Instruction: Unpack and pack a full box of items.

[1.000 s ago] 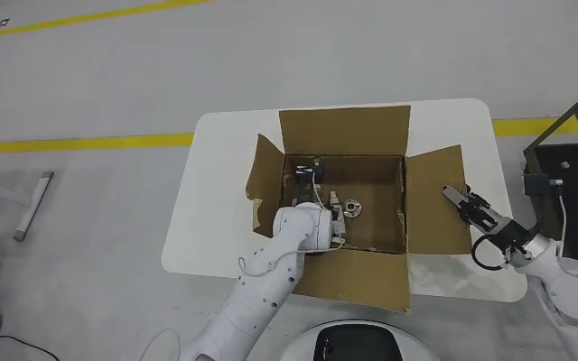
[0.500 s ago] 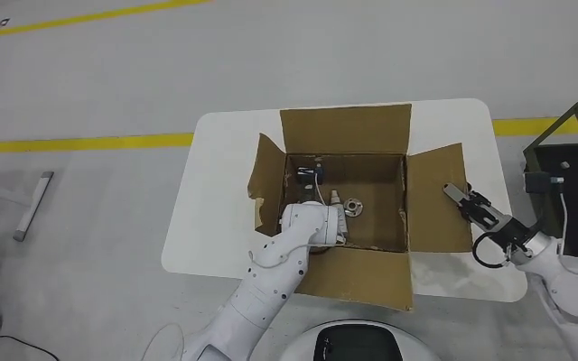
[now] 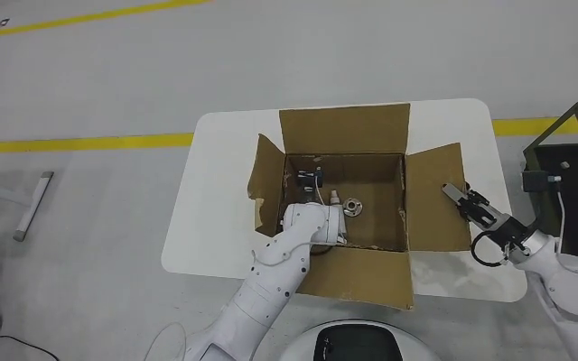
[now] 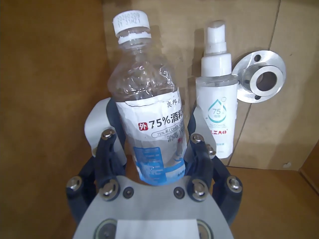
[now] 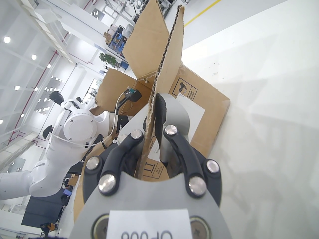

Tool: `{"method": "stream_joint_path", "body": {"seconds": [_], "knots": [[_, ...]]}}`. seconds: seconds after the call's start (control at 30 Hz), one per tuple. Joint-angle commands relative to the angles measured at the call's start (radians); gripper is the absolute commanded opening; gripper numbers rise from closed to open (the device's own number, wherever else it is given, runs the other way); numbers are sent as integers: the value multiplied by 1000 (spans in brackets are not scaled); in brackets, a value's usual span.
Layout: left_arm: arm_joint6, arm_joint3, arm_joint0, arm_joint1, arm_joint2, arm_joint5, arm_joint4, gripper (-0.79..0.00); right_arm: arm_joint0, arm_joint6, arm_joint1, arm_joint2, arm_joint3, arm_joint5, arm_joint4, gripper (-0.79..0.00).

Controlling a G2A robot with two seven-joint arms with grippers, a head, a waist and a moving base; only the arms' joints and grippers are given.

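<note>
- The box [image 3: 343,131] is sitting open on the table [image 3: 226,180]. Over the last 1 second the left arm inside it is only shifting slightly, so no item is leaving yet. Unpacking appears to be at the grasping stage.
- The right flap [image 5: 172,50] is running between the fingers of the right gripper [image 5: 153,115]. They are pinching its edge and keeping it folded outward as before.
- The clear bottle [image 4: 142,85] is sitting between the jaws of the left gripper [image 4: 153,118]. They are closing around its labelled body, and its cap is pointing away from the palm.
- The spray bottle [image 4: 216,95] is lying just outside 1 left finger, so a lift is likely to brush it.
- The metal flange [image 4: 261,78] is lying just beyond the spray bottle, farther from the jaws.
- A box wall is crowding the jaws' opposite side, leaving little sideways room.
</note>
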Motion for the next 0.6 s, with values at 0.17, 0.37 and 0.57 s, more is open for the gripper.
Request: {"method": "stream_joint_path", "body": {"seconds": [0.17,0.37,0.57], "knots": [[0,10,4,-9,-12,-2,12,-308,0,2,-2,-3,1,-1,0,-785],[2,-5,15,-14,-32,-3,9,-785,1,0,-3,-1,0,0,-3,-785],[-19,-120,34,-14,-71,-30,-20,-785,7,2,-1,21,-3,0,-8,-785]]}}
